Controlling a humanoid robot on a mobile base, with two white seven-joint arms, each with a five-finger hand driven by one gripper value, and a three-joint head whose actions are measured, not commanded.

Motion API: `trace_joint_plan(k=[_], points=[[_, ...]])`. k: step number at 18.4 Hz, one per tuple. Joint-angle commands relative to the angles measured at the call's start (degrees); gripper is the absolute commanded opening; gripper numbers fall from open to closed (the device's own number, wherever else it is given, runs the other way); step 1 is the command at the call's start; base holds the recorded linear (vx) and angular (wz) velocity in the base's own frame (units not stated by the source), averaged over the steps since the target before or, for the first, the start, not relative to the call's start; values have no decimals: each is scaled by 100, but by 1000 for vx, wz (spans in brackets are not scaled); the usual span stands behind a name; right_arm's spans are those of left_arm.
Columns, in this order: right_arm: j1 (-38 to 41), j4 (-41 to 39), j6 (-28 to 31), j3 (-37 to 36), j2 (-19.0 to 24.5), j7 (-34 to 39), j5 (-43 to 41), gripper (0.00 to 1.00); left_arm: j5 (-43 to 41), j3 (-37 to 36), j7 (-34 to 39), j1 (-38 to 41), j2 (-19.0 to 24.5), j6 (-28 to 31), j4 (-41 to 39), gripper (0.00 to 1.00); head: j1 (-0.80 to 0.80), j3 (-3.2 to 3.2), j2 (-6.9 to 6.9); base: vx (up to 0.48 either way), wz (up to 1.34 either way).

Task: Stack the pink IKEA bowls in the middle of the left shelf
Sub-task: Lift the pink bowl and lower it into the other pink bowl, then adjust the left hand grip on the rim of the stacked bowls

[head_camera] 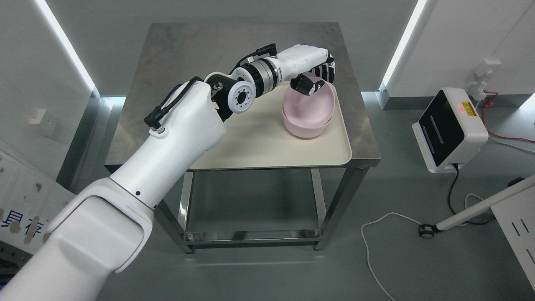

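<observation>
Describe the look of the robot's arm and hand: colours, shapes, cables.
The left arm has smooth, rounded glossy white shells. A black cable runs along its upper side. The wrist is a ribbed silver metal cylinder beside a round white joint with a ring of small holes. The left hand has a white back and fingers banded black and white.

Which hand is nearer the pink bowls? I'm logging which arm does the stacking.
Left. The left hand is at the far rim of the top pink bowl, fingers curled over it, with a second bowl nested beneath. The right hand is out of view.
</observation>
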Motion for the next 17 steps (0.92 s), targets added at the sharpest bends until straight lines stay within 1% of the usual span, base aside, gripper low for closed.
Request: trace_joint_plan(k=[1, 2, 3, 4, 5, 7, 8, 11, 12, 13, 15, 17], points=[[167, -193, 4, -62, -100, 2, 0, 100, -124, 267, 10, 10, 82, -38, 259, 32, 0, 0, 0, 0, 0], [167, -193, -4, -62, -100, 2, 0, 100, -124, 346, 1, 10, 82, -38, 250, 47, 0, 0, 0, 0, 0], [167, -193, -4, -62, -100, 2, 0, 100, -107, 460, 1, 10, 82, -46, 215, 56, 0, 0, 0, 0, 0], [167, -193, 4, -70, -100, 2, 0, 100, -80, 644, 1, 10, 82, -72, 154, 60, 0, 0, 0, 0, 0], [167, -193, -4, -62, -100, 2, 0, 100, -71, 985, -42, 36, 82, -125, -30, 67, 0, 0, 0, 0, 0], [167, -193, 4, -62, -100, 2, -9, 100, -54, 1688, -113, 150, 82, -405, -582, 74, 0, 0, 0, 0, 0], [167, -193, -4, -62, -100, 2, 0, 100, -54, 2075, -339, 377, 82, -685, -881, 75, 0, 0, 0, 0, 0], [167, -193, 4, -62, -100, 2, 0, 100, -62, 3147, -1489, 1036, 82, -1590, -1532, 75, 0, 0, 0, 0, 0], [167, -193, -4, -62, -100, 2, 0, 100, -62, 3342, -1745, 1282, 105, -1880, -1700, 75, 0, 0, 0, 0, 0], [167, -193, 4, -62, -100, 2, 0, 100, -62, 3449, -1913, 1580, 236, -2231, -1884, 75, 0, 0, 0, 0, 0], [167, -193, -4, -62, -100, 2, 0, 100, -80, 3467, -1933, 1846, 517, -2672, -1939, 75, 0, 0, 0, 0, 0], [167, -193, -4, -62, -100, 2, 0, 100, -115, 3441, -1924, 1891, 580, -2780, -1939, 74, 0, 0, 0, 0, 0]])
